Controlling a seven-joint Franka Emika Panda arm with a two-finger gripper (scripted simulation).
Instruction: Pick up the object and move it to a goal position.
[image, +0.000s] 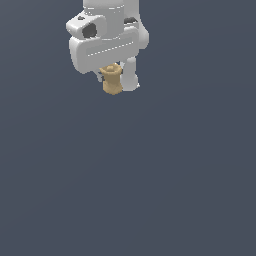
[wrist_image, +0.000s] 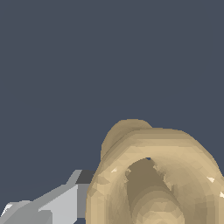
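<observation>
The object is a small tan spool (image: 112, 80) with a flared rim. It sits upright between the white fingers of my gripper (image: 116, 81), near the top of the exterior view. The gripper is shut on it. In the wrist view the spool (wrist_image: 153, 175) fills the near part of the picture, with its hollow top facing the camera, and one grey-white finger (wrist_image: 65, 199) touches its side. The other finger is hidden behind the spool there.
A plain dark grey-blue surface (image: 150, 175) fills both views. No other object or edge shows.
</observation>
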